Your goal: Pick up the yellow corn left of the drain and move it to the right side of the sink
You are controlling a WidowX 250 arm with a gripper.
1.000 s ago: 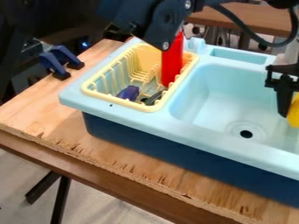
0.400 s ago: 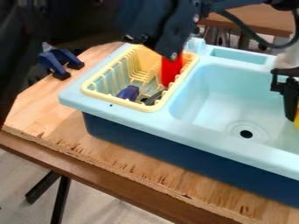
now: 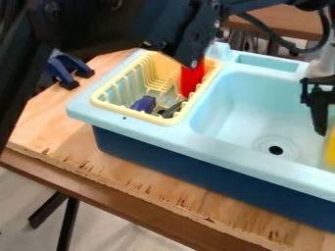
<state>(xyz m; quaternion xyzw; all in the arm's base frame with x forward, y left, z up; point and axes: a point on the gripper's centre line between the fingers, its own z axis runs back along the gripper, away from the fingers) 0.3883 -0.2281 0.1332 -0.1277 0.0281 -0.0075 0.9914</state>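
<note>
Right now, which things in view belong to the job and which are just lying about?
In the job:
- black gripper
- yellow item nearest it
- light blue sink

Lying about:
- yellow rack
- red item, purple item and dark item in it
- blue clamps

The black arm (image 3: 98, 27) spans the far side from left to right. At the left, a thick dark segment (image 3: 14, 90) slants down toward the near side. Broad dark sections extend right to a joint (image 3: 190, 37) with small silvery screws. From there, a slimmer link (image 3: 252, 5) runs right to the wrist (image 3: 313, 4) at the far right. A black cable (image 3: 288, 46) sags in a curve beneath it. The black claw (image 3: 319, 115) hangs at the right, pointing down, roughly upright.
</note>
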